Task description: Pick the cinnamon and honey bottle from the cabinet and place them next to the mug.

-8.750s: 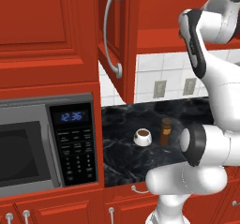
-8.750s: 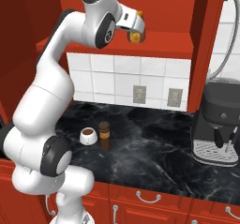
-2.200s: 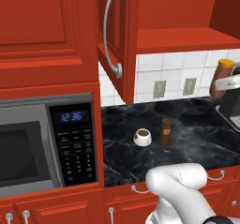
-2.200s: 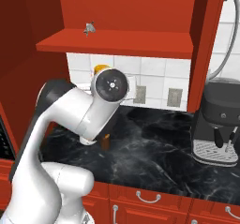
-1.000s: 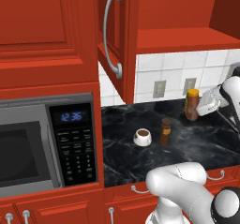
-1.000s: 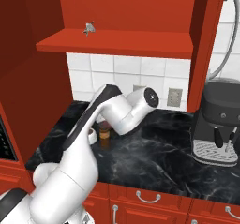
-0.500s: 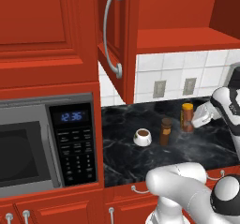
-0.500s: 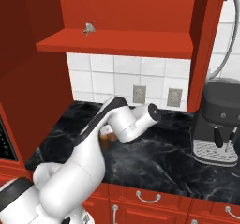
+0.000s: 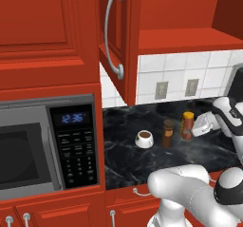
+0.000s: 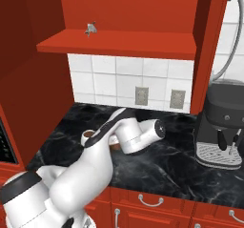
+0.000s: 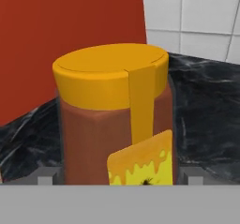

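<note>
You have the red cabinet (image 9: 118,41) overhead with its door swung open, the long curved handle toward you, and its shelf (image 10: 119,46) bare except for a small grey object near the left end. Left of the work area a microwave (image 9: 47,145) is built into the red front, its side wall bounding the black marble counter (image 9: 123,150) on that side. At the far right a dark coffee machine (image 10: 221,122) stands on the counter, well apart from the bottles. Two outlets sit in the white tile wall (image 10: 124,79) behind.

You see three things in a row: the white mug (image 9: 144,138) with dark liquid, the dark brown cinnamon bottle (image 9: 168,133) just beside it, then the amber honey bottle (image 9: 187,126) just beside that. The honey bottle is held upright just above the counter.

Your gripper (image 9: 199,126) is low at the honey bottle, jaws spread wide with the bottle between them; in the hand view the fingertips (image 11: 46,175) hold its sides. From the right base view the arm hides both bottles.
</note>
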You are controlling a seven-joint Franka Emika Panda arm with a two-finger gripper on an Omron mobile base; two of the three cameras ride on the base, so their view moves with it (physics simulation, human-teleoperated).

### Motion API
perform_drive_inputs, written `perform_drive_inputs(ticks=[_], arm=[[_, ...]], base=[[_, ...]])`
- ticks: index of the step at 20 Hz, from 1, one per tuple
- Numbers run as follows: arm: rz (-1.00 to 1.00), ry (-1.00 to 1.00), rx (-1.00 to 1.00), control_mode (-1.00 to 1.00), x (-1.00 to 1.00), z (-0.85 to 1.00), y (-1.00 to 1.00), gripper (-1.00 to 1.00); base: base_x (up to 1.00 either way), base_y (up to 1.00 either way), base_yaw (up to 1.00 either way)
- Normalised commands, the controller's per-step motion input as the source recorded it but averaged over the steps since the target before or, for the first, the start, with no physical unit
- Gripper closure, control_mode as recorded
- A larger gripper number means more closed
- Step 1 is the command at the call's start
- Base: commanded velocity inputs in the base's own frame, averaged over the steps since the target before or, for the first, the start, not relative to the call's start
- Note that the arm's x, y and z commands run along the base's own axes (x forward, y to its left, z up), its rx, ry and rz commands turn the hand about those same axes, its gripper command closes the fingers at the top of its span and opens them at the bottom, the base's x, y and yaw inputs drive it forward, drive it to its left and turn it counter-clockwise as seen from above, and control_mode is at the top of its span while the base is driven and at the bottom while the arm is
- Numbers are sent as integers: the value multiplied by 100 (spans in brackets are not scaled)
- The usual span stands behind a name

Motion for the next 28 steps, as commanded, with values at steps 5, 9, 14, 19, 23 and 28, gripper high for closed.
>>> perform_drive_inputs(ticks=[5, 9, 14, 19, 23, 28], arm=[[0, 0, 4, -100, 1, -21, -34, 100], [0, 0, 0, -100, 5, -17, 0, 100], [0, 0, 0, -100, 8, -4, 1, 100], [0, 0, 0, -100, 9, -5, 8, 100], [0, 0, 0, -100, 11, -16, 14, 100], [0, 0, 0, -100, 2, -12, 10, 100]], base=[[0, 0, 0], [0, 0, 0], [0, 0, 0], [0, 0, 0], [0, 0, 0], [0, 0, 0]])
